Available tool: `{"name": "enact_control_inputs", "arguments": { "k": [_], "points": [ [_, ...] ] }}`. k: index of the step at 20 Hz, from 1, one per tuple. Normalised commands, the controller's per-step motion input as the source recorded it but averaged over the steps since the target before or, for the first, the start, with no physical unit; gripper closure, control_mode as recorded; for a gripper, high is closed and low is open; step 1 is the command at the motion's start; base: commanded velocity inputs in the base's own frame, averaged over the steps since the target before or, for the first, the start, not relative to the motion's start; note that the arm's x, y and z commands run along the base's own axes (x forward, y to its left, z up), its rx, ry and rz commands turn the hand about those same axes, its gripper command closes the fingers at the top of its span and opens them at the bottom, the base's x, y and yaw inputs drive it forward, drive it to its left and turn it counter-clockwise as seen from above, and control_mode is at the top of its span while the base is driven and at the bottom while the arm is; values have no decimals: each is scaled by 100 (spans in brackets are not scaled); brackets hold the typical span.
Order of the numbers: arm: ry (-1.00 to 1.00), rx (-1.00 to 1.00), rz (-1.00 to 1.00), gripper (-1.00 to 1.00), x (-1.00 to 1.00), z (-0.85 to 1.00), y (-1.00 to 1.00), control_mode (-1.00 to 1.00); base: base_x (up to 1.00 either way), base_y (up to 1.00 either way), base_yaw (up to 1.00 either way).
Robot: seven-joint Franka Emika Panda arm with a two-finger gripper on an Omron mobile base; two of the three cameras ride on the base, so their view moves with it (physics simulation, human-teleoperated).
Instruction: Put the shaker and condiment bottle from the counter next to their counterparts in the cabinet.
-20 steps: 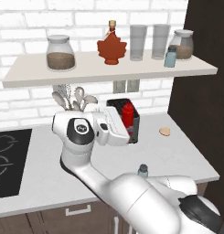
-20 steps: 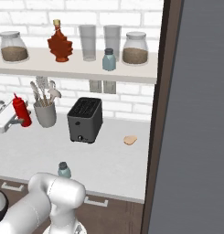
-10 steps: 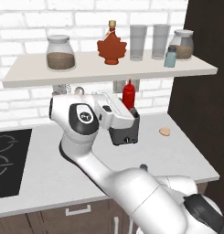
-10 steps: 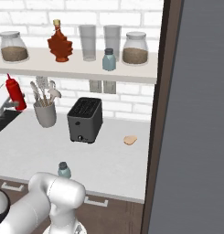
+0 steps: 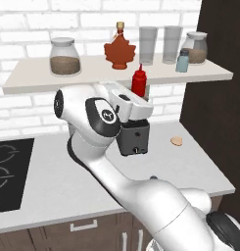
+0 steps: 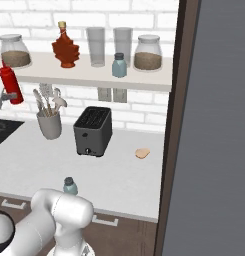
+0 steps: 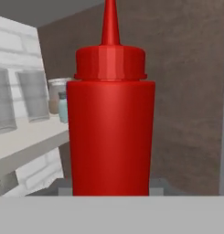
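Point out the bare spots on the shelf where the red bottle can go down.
Shelf: free between brown-filled jar and maple-leaf syrup bottle, and along the front edge. Crowded to the right: glasses, shaker, second jar. The gripper holds the condiment bottle.

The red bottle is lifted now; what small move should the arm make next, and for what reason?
Probably raise the gripper a little more, then carry it forward over the shelf. The red squeeze bottle is held upright in front of the shelf's edge, its base seemingly below the board, and the maple-leaf syrup bottle stands just to its left, with bare board beside it.
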Motion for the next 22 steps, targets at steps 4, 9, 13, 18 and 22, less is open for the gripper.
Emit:
{"name": "enact_control_inputs", "arguments": {
  "k": [4,9,13,18,22],
  "points": [
    [0,0,26,100,2,35,0,-100,0,0,0],
    [0,0,27,100,11,23,0,-100,0,0,0],
    [0,-1,17,100,7,8,0,-100,0,0,0],
    [-1,0,0,100,6,0,0,-100,0,0,0],
    [-7,3,1,100,22,4,0,-100,0,0,0]
  ]
}}
